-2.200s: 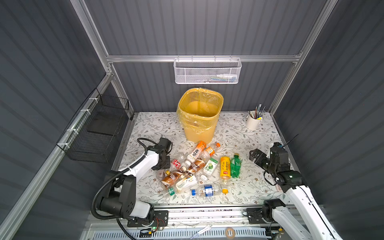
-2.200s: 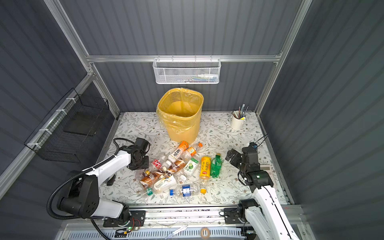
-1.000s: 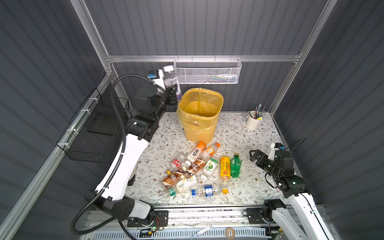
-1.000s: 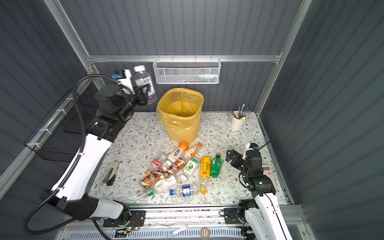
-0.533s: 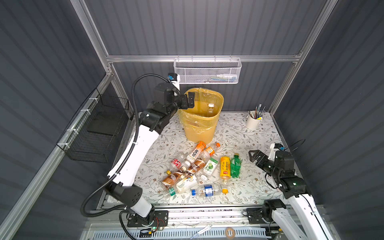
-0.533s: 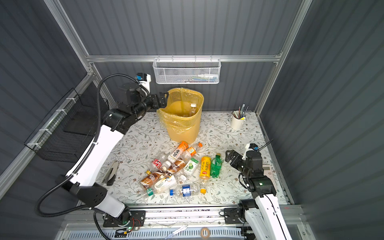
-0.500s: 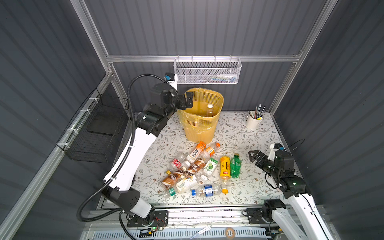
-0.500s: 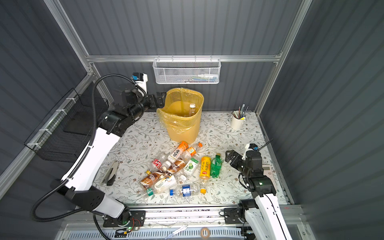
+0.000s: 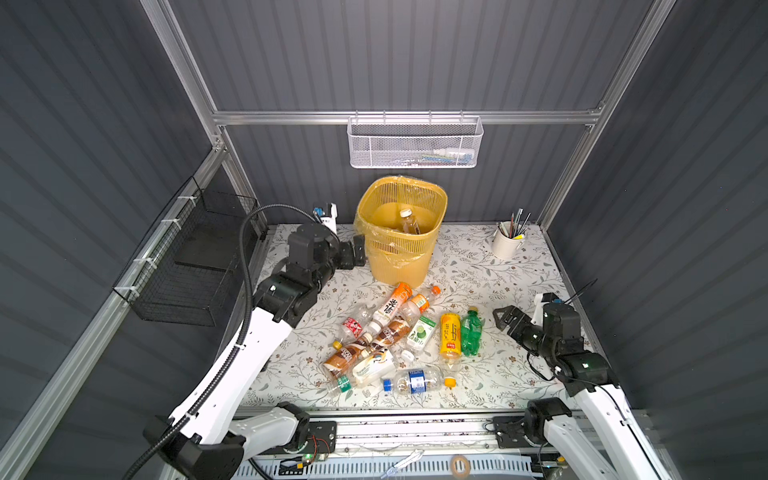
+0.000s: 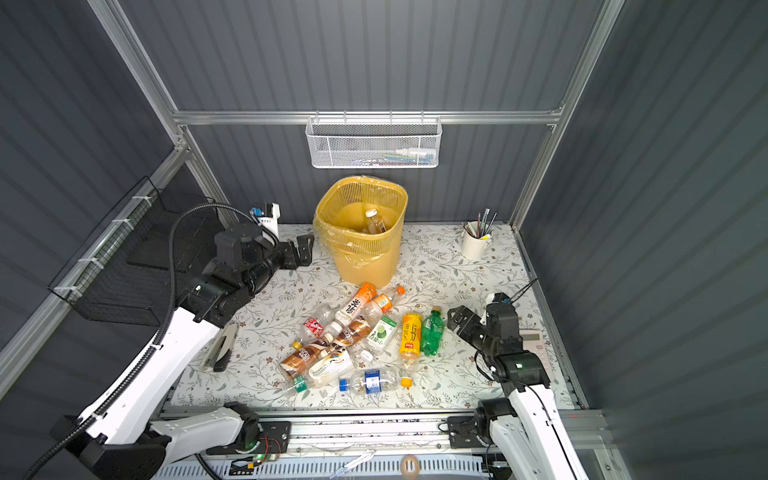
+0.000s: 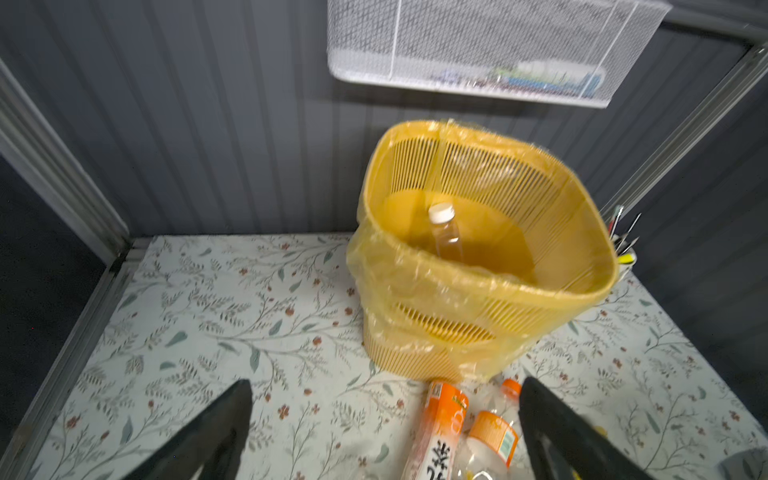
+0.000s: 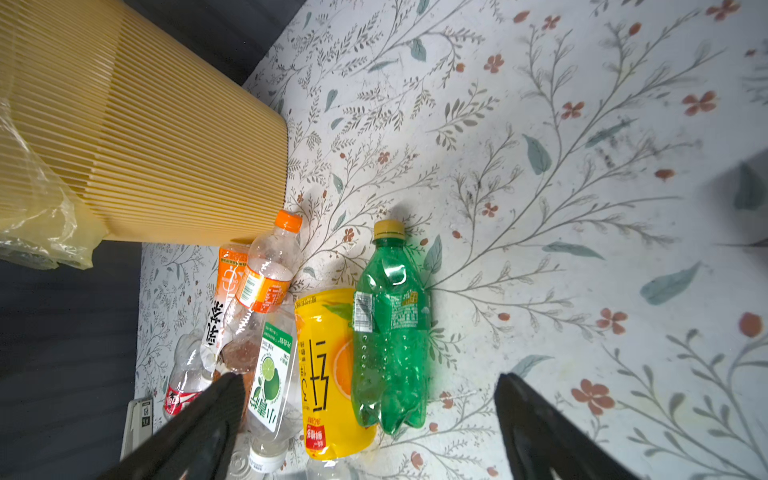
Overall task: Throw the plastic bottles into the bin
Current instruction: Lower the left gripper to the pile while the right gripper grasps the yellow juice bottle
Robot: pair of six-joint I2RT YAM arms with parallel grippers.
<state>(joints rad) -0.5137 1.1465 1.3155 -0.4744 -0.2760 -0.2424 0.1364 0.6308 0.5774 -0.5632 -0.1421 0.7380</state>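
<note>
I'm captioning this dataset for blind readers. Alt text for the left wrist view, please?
A yellow bin with a clear liner holds one white-capped bottle and stands on a floral table. The open left hand frames two orange-labelled bottles at the bin's foot; a white mesh basket hangs above.

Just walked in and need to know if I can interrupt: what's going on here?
Small plastic drink bottles are being cleared into the tall yellow lattice-sided plastic bin. One clear white-capped bottle already sits inside it. The left gripper hangs open and empty beside the bin. The right gripper is open near the green plastic bottle at the pile's edge, touching nothing. About a dozen bottles lie on the floral table.
</note>
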